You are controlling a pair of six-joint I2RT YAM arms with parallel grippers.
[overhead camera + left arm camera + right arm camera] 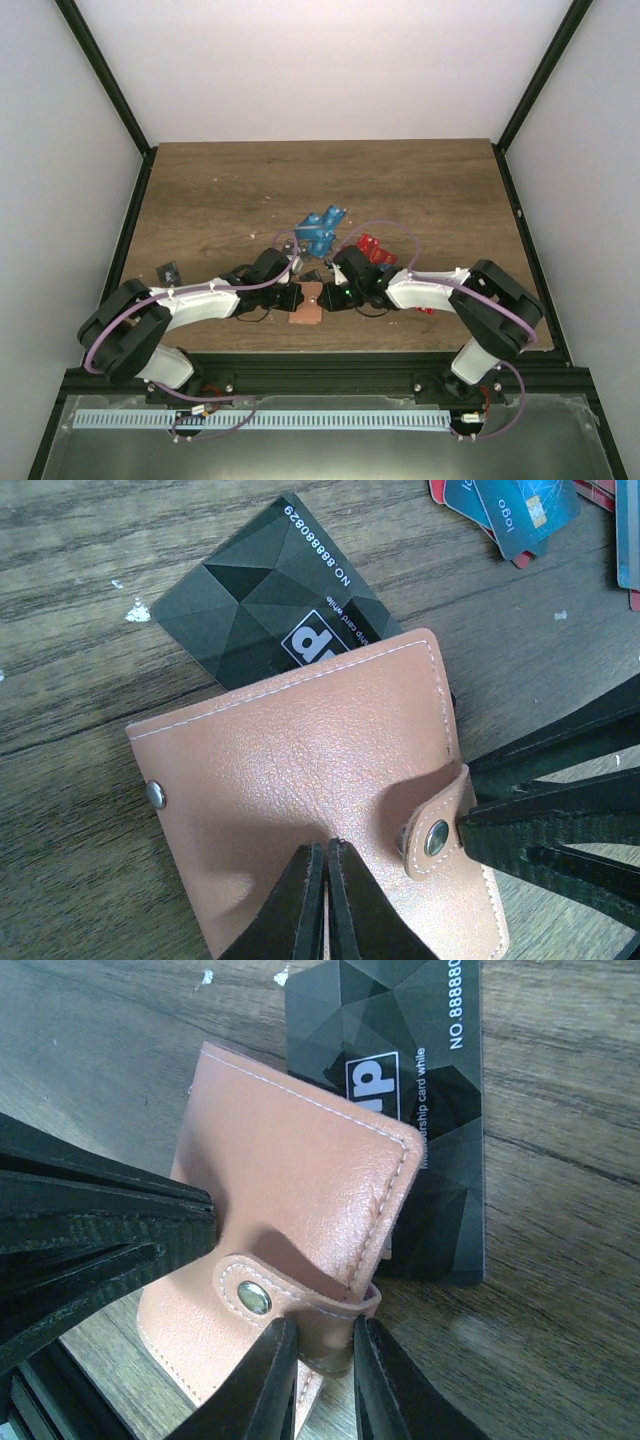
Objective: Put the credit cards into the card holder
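Your left fingers point(300, 912) rest shut on the card holder's face. Your right fingers point(262, 1380) grip its strap point(300, 1305). A black card point(260, 600) sticks out behind.

Overhead view looks down; both close wrist views share the card holder point(300, 760).

Soft, even light falls from above. In the overhead view the plain white back wall point(320, 70) washes out, while the brown wood-grain tabletop point(220, 190) is evenly lit, with only faint shadows. Both wrist views are sharp: the tan-orange stitched leather card holder point(300, 750) shows its grain and a soft shadow under its strap. Close to the lens, the left gripper point(326, 852) reads near-featureless black.
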